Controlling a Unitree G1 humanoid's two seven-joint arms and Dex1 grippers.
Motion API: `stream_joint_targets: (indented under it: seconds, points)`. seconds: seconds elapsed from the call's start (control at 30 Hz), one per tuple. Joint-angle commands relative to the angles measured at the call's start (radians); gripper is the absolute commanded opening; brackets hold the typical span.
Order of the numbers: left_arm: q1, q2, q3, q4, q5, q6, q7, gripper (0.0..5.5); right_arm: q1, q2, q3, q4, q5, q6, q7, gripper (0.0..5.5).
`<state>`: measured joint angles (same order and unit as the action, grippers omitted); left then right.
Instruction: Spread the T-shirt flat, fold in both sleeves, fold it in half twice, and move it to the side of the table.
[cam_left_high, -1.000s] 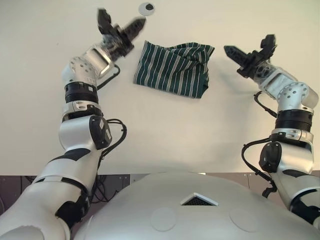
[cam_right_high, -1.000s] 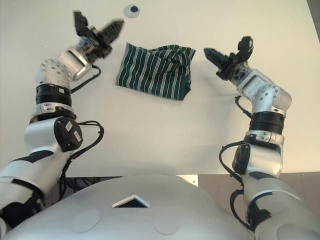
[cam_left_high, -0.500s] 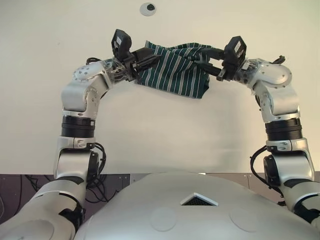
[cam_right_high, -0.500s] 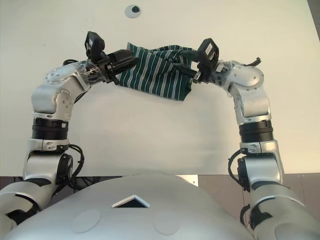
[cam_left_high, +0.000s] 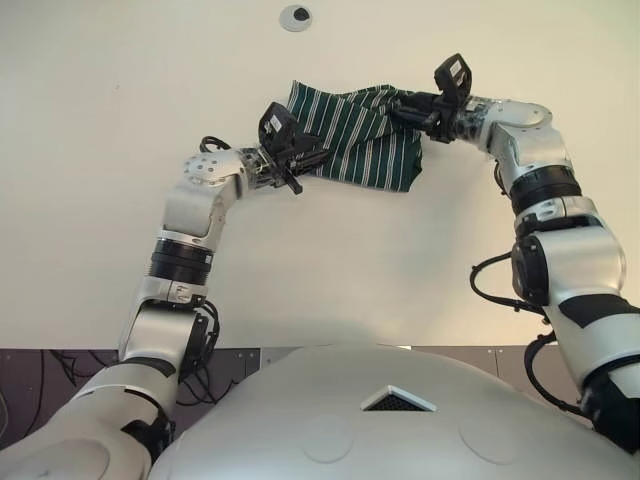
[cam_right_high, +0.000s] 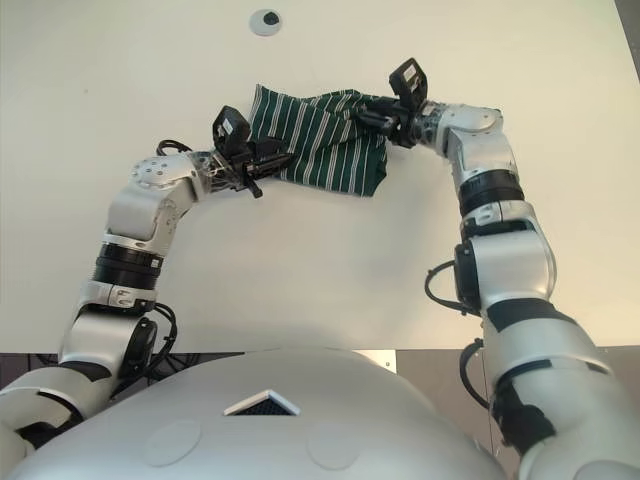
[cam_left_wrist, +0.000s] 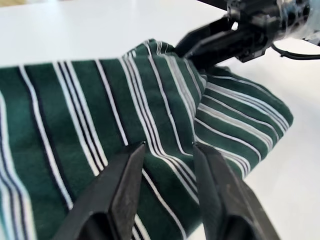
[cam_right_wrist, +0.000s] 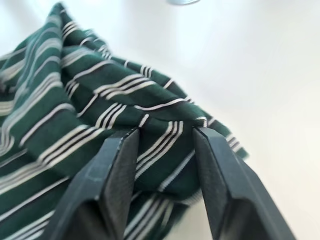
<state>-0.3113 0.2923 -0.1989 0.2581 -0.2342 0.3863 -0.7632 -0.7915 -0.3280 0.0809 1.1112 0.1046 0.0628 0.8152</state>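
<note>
Task barely begun: nothing spread, no sleeve folded, no halving, no move to the side. The dark green white-striped cotton T-shirt (cam_left_high: 355, 140) lies mid-way across the white table (cam_left_high: 300, 260), bunched in a rumpled, doubled-over heap. My left gripper (cam_left_high: 312, 158), fingers parted, straddles its near-left edge. My right gripper (cam_left_high: 400, 110), likewise parted, straddles the far-right corner. By my judgement, neither has clamped cloth.

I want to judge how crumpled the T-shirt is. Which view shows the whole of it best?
The left eye view: the whole T-shirt shows, bunched, with the left gripper and right gripper at its sides. The right eye view shows much the same. Each wrist view gives a close patch of striped cloth.
</note>
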Motion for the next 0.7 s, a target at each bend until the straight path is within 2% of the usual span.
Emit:
stream_joint_targets:
  seconds: [0.03,0.17,0.3,0.37,0.5,0.6,0.7]
  points:
    - [-0.01,-0.004,-0.022,0.102,0.083,-0.041,0.061,1.68,-0.027,-0.012,-0.023,0.068,-0.029,-0.025,-0.032,1.9]
    - [-0.009,-0.02,0.013,0.209,0.108,-0.089,0.128,1.68,-0.008,-0.031,-0.023,0.081,-0.074,-0.098,-0.093,1.9]
    - [-0.009,-0.082,0.105,0.087,-0.037,-0.093,0.082,1.68,0.028,-0.025,-0.142,-0.032,0.024,-0.181,-0.092,1.9]
    - [-0.024,-0.094,0.129,0.044,-0.071,-0.084,0.08,1.68,0.085,-0.015,-0.156,-0.165,0.058,-0.174,-0.048,1.9]
    - [-0.051,-0.095,0.131,0.03,-0.057,-0.09,0.097,1.68,0.189,-0.037,-0.042,-0.369,-0.024,-0.177,0.04,1.9]
    - [-0.043,-0.1,0.118,0.057,-0.024,-0.103,0.119,1.68,0.193,-0.035,0.045,-0.386,-0.107,-0.198,0.063,1.9]
    - [-0.021,-0.098,0.118,0.056,0.003,-0.125,0.144,1.68,0.192,-0.009,0.039,-0.383,-0.088,-0.171,0.061,1.9]
